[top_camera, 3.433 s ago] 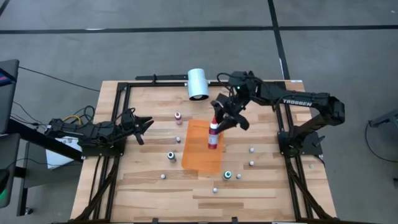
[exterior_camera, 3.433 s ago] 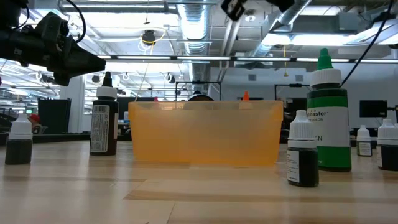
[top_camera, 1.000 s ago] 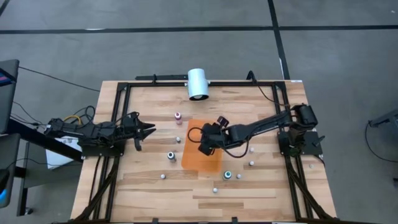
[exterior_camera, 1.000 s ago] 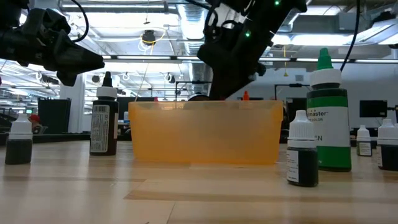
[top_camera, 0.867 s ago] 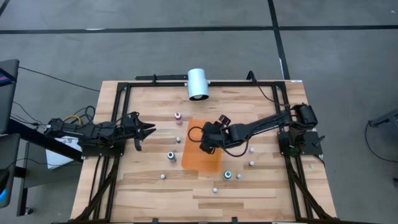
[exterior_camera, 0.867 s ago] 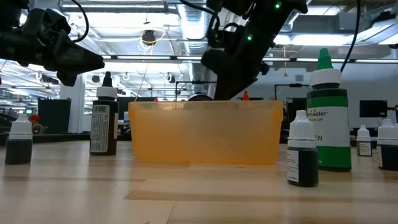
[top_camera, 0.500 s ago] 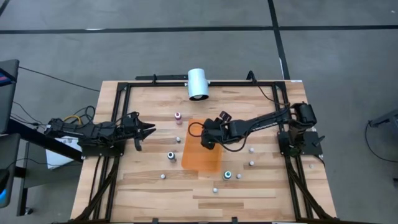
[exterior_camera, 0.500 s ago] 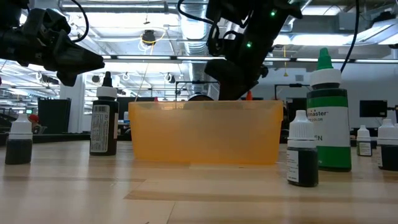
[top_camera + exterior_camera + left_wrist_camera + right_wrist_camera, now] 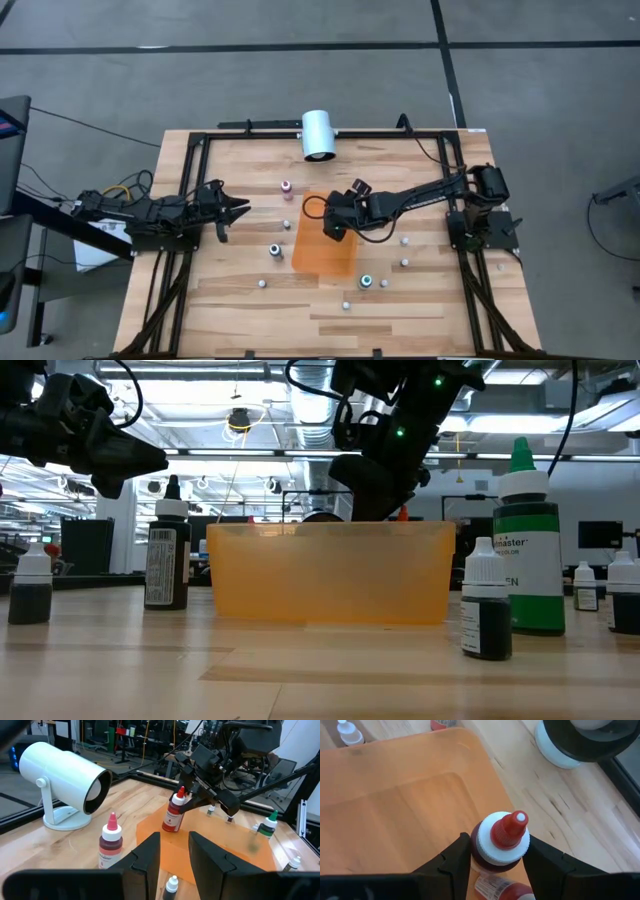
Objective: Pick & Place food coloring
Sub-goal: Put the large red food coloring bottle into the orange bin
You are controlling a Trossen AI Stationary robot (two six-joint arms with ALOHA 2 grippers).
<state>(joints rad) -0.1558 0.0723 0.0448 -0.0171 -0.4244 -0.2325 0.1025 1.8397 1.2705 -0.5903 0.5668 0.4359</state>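
Note:
My right gripper point(image 9: 336, 216) reaches from the right over the orange tray point(image 9: 322, 250) and is shut on a red food coloring bottle point(image 9: 502, 839) with a white collar and red tip. The left wrist view shows this bottle point(image 9: 173, 815) tilted in the tray. My left gripper point(image 9: 236, 207) waits open near the table's left side, its fingers point(image 9: 146, 854) pointing at the tray. Other small bottles stand on the wood: a pink-topped one point(image 9: 287, 186), teal-topped ones point(image 9: 275, 250) point(image 9: 367, 282), and whitish ones point(image 9: 405, 240) point(image 9: 346, 305). My right gripper pinches the red bottle between its two fingers point(image 9: 459, 859), at the shoulder point(image 9: 476, 859) just under the white collar. The fingers slant down from above and from the table's right. The bottle leans, and its base point(image 9: 169, 827) seems to rest on the tray floor.
A big white cylinder point(image 9: 318, 135) stands at the far edge, just beyond the tray. In the low view a tall green bottle point(image 9: 528, 550) and a small dark one point(image 9: 487, 605) stand right of the tray point(image 9: 330, 575), and a dark bottle point(image 9: 167, 560) stands left of it. Black frame rails border the table.
My right gripper, low over the tray, has come down a long way toward the tray and then held still. My left arm has moved only a little.

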